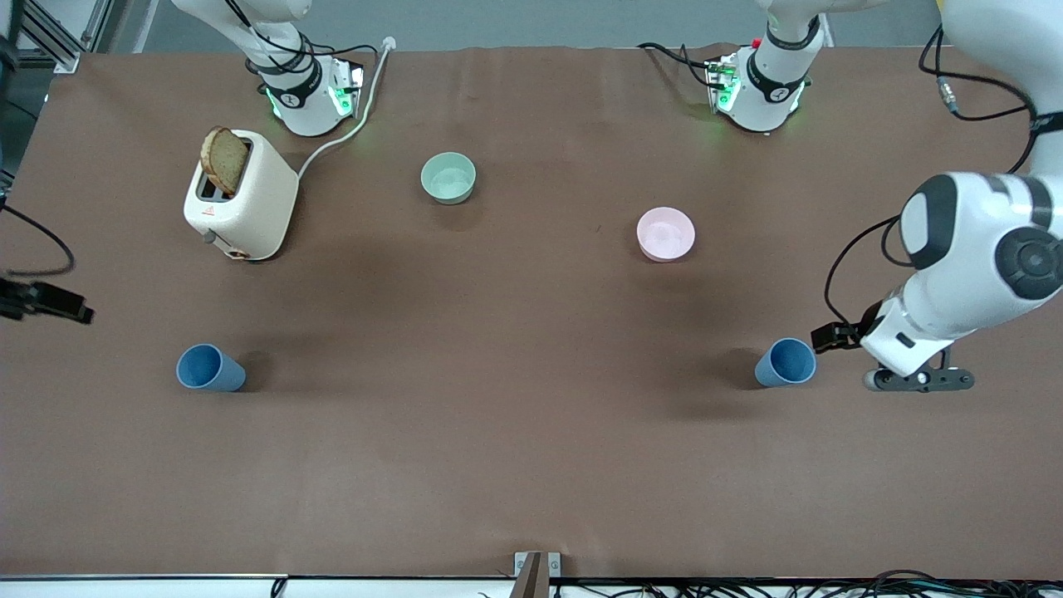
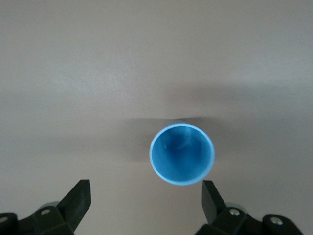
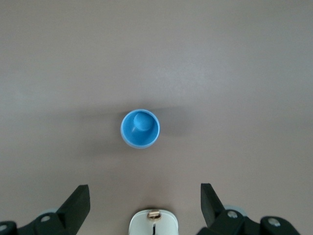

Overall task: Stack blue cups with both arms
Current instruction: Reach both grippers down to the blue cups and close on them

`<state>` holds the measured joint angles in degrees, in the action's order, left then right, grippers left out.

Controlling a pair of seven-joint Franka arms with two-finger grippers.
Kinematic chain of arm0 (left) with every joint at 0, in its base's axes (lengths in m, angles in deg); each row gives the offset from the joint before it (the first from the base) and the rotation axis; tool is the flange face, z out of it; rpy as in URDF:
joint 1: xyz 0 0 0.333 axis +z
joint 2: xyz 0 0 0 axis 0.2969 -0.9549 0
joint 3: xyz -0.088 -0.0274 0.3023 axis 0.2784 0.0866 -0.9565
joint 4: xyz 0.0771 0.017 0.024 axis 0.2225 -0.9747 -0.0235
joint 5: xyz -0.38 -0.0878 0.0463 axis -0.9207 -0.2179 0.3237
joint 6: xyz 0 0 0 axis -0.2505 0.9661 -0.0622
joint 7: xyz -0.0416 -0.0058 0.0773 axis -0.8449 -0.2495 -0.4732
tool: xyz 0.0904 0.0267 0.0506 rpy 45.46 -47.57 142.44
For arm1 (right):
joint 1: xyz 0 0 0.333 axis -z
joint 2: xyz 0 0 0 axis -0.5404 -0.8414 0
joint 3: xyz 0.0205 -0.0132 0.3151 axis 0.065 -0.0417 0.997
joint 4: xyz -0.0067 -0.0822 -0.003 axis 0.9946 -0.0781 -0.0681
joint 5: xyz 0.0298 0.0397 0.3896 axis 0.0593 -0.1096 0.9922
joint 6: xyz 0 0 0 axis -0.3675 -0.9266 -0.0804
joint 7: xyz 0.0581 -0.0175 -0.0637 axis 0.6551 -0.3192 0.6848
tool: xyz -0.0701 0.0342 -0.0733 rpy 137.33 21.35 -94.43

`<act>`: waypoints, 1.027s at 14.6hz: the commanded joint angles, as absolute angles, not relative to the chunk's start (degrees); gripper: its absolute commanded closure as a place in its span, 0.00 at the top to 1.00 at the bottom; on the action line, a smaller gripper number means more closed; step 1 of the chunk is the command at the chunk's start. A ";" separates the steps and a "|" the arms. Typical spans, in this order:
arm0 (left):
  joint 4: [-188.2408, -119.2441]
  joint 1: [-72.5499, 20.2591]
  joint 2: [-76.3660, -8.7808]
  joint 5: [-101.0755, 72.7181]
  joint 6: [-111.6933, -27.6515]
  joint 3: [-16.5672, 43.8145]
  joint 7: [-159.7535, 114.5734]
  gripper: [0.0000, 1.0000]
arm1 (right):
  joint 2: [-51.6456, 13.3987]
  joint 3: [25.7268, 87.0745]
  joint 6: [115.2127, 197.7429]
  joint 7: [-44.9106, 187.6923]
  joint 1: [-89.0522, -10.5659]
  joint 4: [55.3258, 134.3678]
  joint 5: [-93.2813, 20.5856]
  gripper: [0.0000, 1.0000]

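Two blue cups upright, well apart; bowls, toaster farther back. Left gripper and right gripper both spread wide.

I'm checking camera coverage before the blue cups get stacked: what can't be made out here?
- Right gripper: the front view's edge cuts off its arm, so its height over the blue cup at the right arm's end is unclear.
- Left gripper: its wrist partly hides the fingers in the front view.
- Toaster: the bread slice hides its slot's inside.
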<state>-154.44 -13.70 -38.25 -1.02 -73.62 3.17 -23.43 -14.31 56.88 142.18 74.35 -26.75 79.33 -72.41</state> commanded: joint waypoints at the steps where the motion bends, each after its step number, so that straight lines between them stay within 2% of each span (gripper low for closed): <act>1: -156.42 -13.05 -40.06 -0.09 -76.61 3.21 -22.98 1.00 | -18.32 57.19 150.77 78.30 -26.03 85.10 -72.05 1.00; 4: -155.90 -13.14 -42.70 -0.18 -77.83 3.21 -22.37 1.00 | -19.39 57.02 161.93 80.50 -25.94 92.92 -72.14 1.00; 8: -155.37 -12.79 -45.86 -0.09 -79.16 3.30 -22.18 0.79 | -23.07 56.93 171.18 82.09 -25.24 96.45 -72.14 1.00; 10: -155.02 -12.70 -47.09 -0.61 -79.16 3.38 -22.45 0.60 | -24.31 57.02 174.96 82.18 -25.41 98.03 -72.14 1.00; 12: -154.93 -12.70 -47.62 -0.62 -79.16 3.38 -22.62 0.48 | -24.93 57.02 177.78 82.18 -25.68 99.70 -72.14 0.99; 13: -154.84 -12.70 -47.80 -0.62 -79.16 3.38 -22.80 0.37 | -25.45 57.10 178.23 82.18 -25.59 99.80 -72.05 0.93; 14: -154.58 -12.70 -47.89 -0.62 -79.07 3.38 -23.50 0.20 | -25.98 57.19 178.23 82.01 -25.77 99.71 -72.05 0.87; 15: -154.58 -12.70 -47.89 -0.70 -78.98 3.38 -23.59 0.09 | -26.33 57.28 178.23 82.00 -25.85 99.71 -72.05 0.76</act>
